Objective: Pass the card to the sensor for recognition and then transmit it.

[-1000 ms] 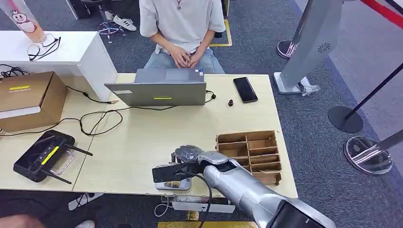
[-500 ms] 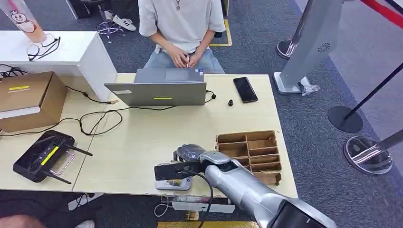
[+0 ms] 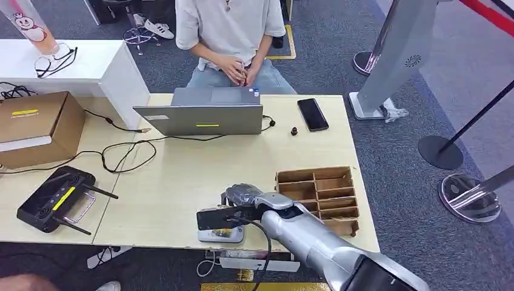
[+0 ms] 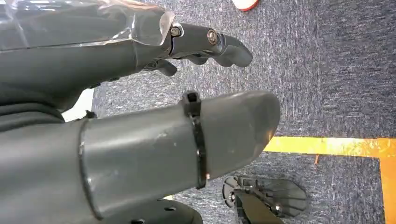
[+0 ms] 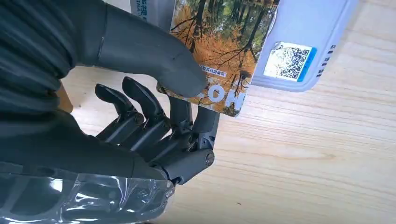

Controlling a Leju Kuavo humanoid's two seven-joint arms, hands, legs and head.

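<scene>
The right robot hand point(image 5: 154, 107) pinches the photo-printed card point(image 5: 219, 51) between thumb and fingers, holding it over the white sensor point(image 5: 303, 42) at the wooden surface's point(image 3: 200, 176) near edge. The left robot hand point(image 4: 140, 116) hangs over carpet, fingers apart, holding nothing.

We saw a pale wooden table point(image 3: 182, 176) on blue-grey carpet point(image 3: 388, 176), a white counter point(image 3: 91, 63) at 10 o'clock, and stanchion bases point(image 3: 441, 151) at 3 o'clock.
</scene>
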